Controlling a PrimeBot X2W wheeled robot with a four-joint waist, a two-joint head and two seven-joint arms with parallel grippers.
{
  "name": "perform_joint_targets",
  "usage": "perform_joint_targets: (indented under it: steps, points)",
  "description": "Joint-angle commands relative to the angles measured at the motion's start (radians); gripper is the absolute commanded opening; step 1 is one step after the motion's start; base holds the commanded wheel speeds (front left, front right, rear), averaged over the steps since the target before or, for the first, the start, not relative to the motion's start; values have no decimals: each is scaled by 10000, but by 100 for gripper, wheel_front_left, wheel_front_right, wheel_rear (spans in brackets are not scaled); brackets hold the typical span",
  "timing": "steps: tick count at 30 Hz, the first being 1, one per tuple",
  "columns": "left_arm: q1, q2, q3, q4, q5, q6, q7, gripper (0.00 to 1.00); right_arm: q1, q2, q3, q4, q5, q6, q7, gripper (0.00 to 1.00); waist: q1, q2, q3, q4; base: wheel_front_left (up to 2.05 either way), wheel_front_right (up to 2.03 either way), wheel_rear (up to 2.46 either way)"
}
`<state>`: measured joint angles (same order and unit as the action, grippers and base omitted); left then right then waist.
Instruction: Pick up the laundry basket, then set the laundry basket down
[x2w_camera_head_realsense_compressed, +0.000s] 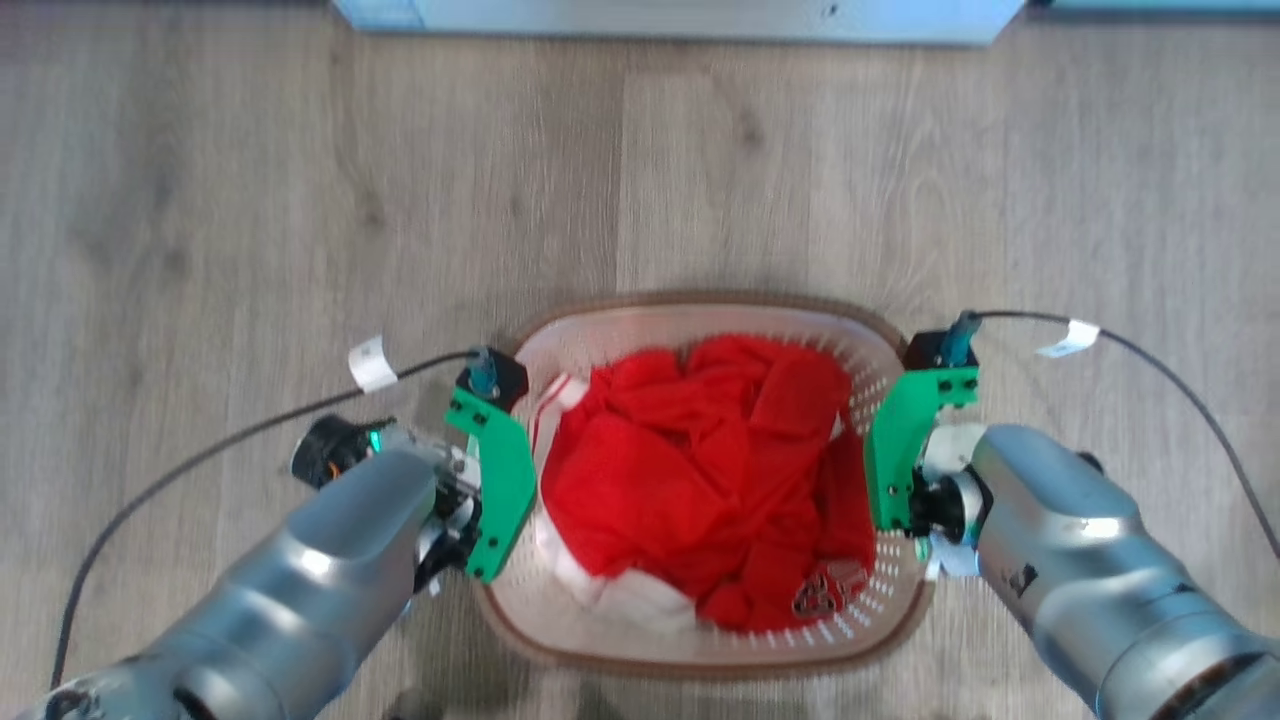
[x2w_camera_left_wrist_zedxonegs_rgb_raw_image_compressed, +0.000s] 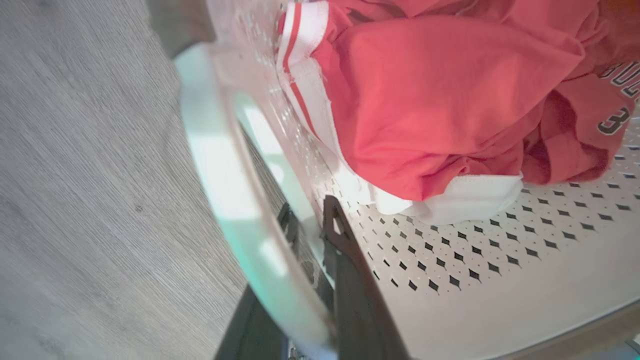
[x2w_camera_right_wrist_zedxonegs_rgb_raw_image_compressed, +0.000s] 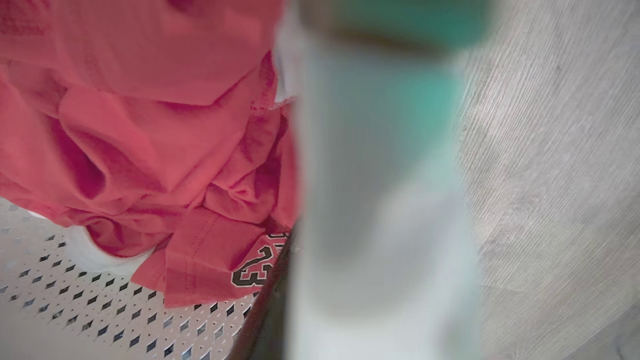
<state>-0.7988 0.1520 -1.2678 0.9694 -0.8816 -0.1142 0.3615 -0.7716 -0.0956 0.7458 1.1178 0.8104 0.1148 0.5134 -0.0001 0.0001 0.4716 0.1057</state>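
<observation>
The basket (x2w_camera_head_realsense_compressed: 705, 302) is in the lower middle of the head view, over the wood floor (x2w_camera_head_realsense_compressed: 300, 200); I cannot tell if it rests on the floor or is already a little above it. It is about half full of red and white clothes (x2w_camera_head_realsense_compressed: 700, 470). The left gripper (x2w_camera_head_realsense_compressed: 505, 470) is at its left side and the right gripper (x2w_camera_head_realsense_compressed: 890, 460) at its right side, each where a side handle is. In the left wrist view the two dark fingers (x2w_camera_left_wrist_zedxonegs_rgb_raw_image_compressed: 350, 280) stand on both sides of the pale left handle (x2w_camera_left_wrist_zedxonegs_rgb_raw_image_compressed: 220, 165), narrow and close against it, so this gripper seems to hold the handle. In the right wrist view the right handle (x2w_camera_right_wrist_zedxonegs_rgb_raw_image_compressed: 380, 200) is very near and blurred, and one dark finger (x2w_camera_right_wrist_zedxonegs_rgb_raw_image_compressed: 272, 300) shows beside the wall; how wide this gripper is I cannot tell. I judge the basket to be light, since it is thin perforated plastic and the load is soft cloth. The walls can probably bend, and the smooth handles may slip. The two handles are the right places to hold. Both sides should be lifted level, or the basket may tilt and the clothes slide to one end.
</observation>
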Motion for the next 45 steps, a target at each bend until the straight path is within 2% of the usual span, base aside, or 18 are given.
perform_joint_targets:
  steps: [1,11,20,30,45]
  points:
    - [109,35,-122,-644,242,-164,269,0,189,454,401,-520,42,159,183,0,1,-1,-711,-24,0,0,0]
    - [873,788,-124,-2053,-212,-164,2066,0,589,454,982,-693,824,159,1169,0,1,-1,-2420,-7,0,0,0]
    - [1208,1076,-124,-2626,-712,-165,3082,0,1008,454,1456,-905,1430,159,1792,0,1,-1,-3510,-64,0,0,0]
    - [1620,1247,-125,-3000,-1004,-165,3537,0,1296,454,1959,-1055,1913,159,1942,0,1,-1,-4360,-116,0,0,0]
    - [1867,1286,-125,-2960,-1086,-165,3640,0,1377,454,2477,-996,2396,159,1853,0,1,-1,-4768,-86,0,0,0]
